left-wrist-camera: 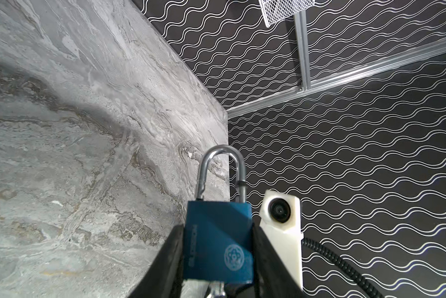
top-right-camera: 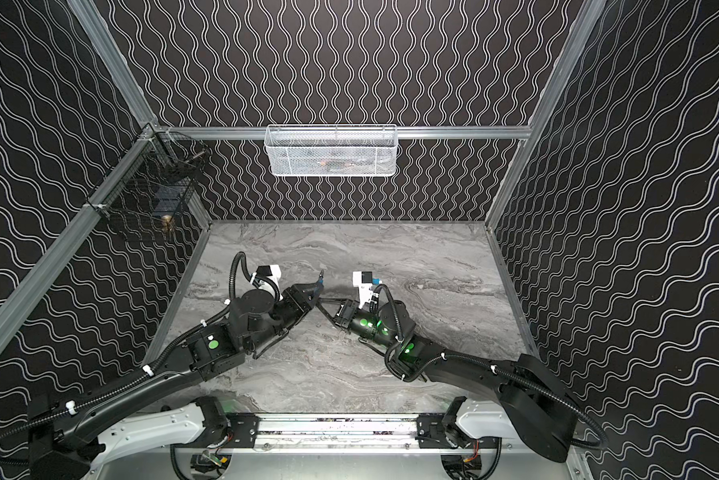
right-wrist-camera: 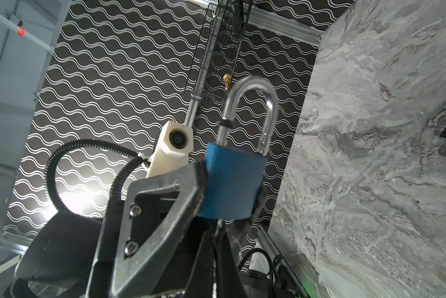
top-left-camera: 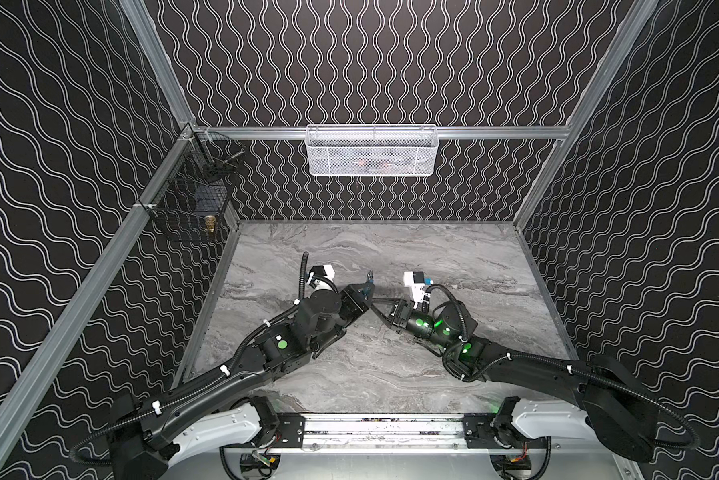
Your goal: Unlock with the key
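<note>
- Where the two arms meet over the middle of the grey marble-patterned tabletop [top-left-camera: 391, 374], we see the blue metal padlock [top-left-camera: 367, 287] held up between them.
- The left gripper [left-wrist-camera: 218, 232] stands partly open. Its two black fingers [left-wrist-camera: 170, 258] press on opposite narrow sides of the padlock body, so it has the body clamped.
- The padlock's silver U-shaped shackle [right-wrist-camera: 250, 103] points away from the left wrist, towards the back wall in both top views.
- The right gripper [right-wrist-camera: 218, 229] sits on the opposite side, with its tips pinched fully together just under the padlock's bottom face.
- The small silver metal key [left-wrist-camera: 218, 290] shows only as a bright stub at that bottom face in the left wrist view. We read the right gripper's tips as closed on it, though most of it is hidden.
- The shackle's long leg carries a dark ring, and its short leg shows a notch right at the top of the body. We cannot tell whether that end is clear of the body or seated in it.
- A white mesh basket [top-left-camera: 372, 151] hangs on the back rail, well apart from the grippers.
- A black wire basket [top-left-camera: 191, 208] hangs on the left wall, with a small brass object [top-left-camera: 210, 224] inside it.
</note>
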Motion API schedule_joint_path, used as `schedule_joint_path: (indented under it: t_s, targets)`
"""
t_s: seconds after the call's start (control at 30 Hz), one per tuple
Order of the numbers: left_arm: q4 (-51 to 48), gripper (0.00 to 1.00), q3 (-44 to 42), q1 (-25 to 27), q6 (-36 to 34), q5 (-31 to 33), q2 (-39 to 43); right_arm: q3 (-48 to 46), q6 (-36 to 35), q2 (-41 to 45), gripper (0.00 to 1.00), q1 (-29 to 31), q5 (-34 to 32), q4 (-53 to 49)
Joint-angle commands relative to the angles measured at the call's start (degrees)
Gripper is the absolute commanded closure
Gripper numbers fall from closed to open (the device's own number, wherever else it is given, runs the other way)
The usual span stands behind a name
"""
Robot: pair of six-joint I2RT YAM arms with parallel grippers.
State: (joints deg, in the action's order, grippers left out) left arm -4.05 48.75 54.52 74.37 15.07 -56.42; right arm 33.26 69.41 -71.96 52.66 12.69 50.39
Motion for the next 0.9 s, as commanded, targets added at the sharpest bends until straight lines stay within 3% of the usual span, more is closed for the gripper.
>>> schedule_joint_path:
  t_s: [0.0, 0.37, 0.7, 0.87]
  targets:
    - [-0.7, 1.0, 1.9, 1.4, -1.8, -15.0, 0.7, 2.0, -6.2, 0.7, 1.0, 0.2, -0.3, -4.9]
    - [-6.8, 1.0, 2.4, 1.4, -6.7, -8.2, 2.4, 5.0, -17.7, 2.3, 1.0, 0.1, 0.4, -16.2]
    - [-9.4, 1.0, 3.0, 1.4, -8.9, -2.1, 1.8, 7.6, -23.2, 2.6, 1.0, 0.9, -0.7, -22.7]
    - [-11.8, 1.0, 4.0, 1.4, -10.3, 1.0, 0.7, 7.7, -24.3, 2.9, 0.9, 1.3, -1.4, -23.1]
